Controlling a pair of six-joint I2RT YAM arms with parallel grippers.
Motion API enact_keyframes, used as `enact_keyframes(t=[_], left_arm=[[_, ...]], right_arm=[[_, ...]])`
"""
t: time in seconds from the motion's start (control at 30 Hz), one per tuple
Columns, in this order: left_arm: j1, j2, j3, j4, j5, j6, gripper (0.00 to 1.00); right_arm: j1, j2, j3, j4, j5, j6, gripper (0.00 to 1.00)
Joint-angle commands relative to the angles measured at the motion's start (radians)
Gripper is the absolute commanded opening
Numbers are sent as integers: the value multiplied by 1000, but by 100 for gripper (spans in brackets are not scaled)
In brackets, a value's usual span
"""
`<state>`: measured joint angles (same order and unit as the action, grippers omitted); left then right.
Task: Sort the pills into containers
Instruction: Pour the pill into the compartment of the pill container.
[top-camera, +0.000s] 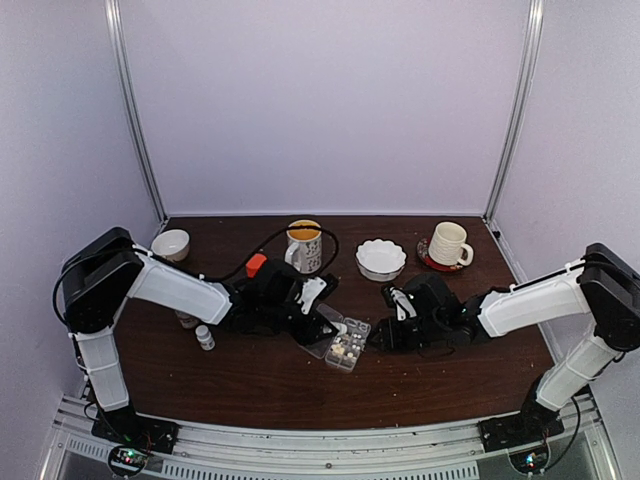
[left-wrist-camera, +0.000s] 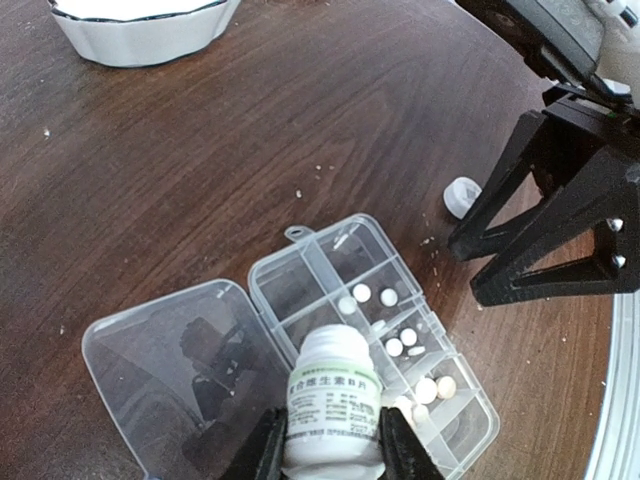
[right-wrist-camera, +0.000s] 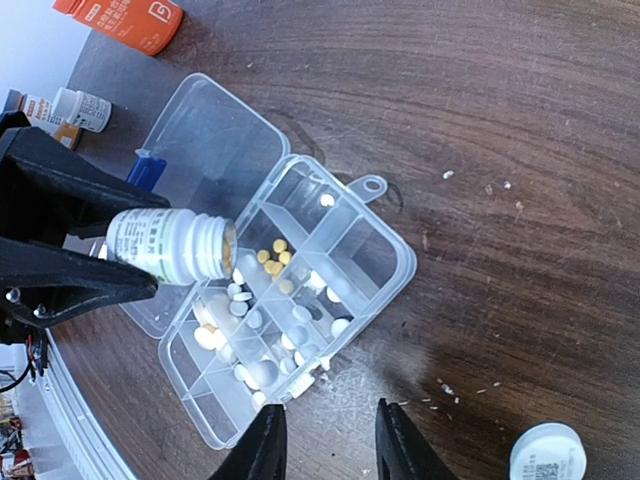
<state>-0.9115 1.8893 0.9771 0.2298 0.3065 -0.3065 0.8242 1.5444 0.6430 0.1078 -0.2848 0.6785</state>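
Observation:
The clear organizer box (right-wrist-camera: 340, 250) lies open on the table, its lid (left-wrist-camera: 180, 370) flat beside it. Several compartments hold whitish pills (right-wrist-camera: 240, 300), and one holds small yellow pills (right-wrist-camera: 272, 255). My left gripper (left-wrist-camera: 332, 450) is shut on a small white bottle (left-wrist-camera: 330, 405). The bottle (right-wrist-camera: 170, 245) is uncapped, tipped on its side, with its mouth over the box's compartments. My right gripper (right-wrist-camera: 328, 440) is open and empty, just beside the box's near edge. In the top view the box (top-camera: 345, 342) sits between the left gripper (top-camera: 310, 300) and the right gripper (top-camera: 383, 338).
A white cap (right-wrist-camera: 545, 452) lies loose right of the box. An orange bottle (right-wrist-camera: 120, 18) and a small white bottle (right-wrist-camera: 80, 108) stand to the left of it. A yellow-filled mug (top-camera: 304, 245), a white bowl (top-camera: 381, 258), a cream mug (top-camera: 448, 245) and a small bowl (top-camera: 171, 244) line the back.

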Motion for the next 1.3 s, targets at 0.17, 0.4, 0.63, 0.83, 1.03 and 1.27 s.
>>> enact_keyframes(t=[0.17, 0.4, 0.63, 0.83, 1.03, 1.27], left_arm=[[-1, -39, 0, 118, 76, -24, 0], [3, -72, -45, 247, 126, -65, 0], [31, -110, -150, 480, 191, -160, 0], [41, -165, -218, 646, 244, -222, 0], [45, -266, -276, 748, 264, -252, 0], [45, -372, -315, 847, 280, -275, 0]], right_arm=[[-3, -75, 105, -271, 193, -120, 36], [-2, -48, 188, -447, 280, -191, 45], [-1, 8, 265, -569, 343, -232, 45], [-3, 61, 317, -649, 338, -254, 46], [-8, 100, 340, -682, 305, -270, 45], [-13, 113, 346, -700, 297, -275, 45]])
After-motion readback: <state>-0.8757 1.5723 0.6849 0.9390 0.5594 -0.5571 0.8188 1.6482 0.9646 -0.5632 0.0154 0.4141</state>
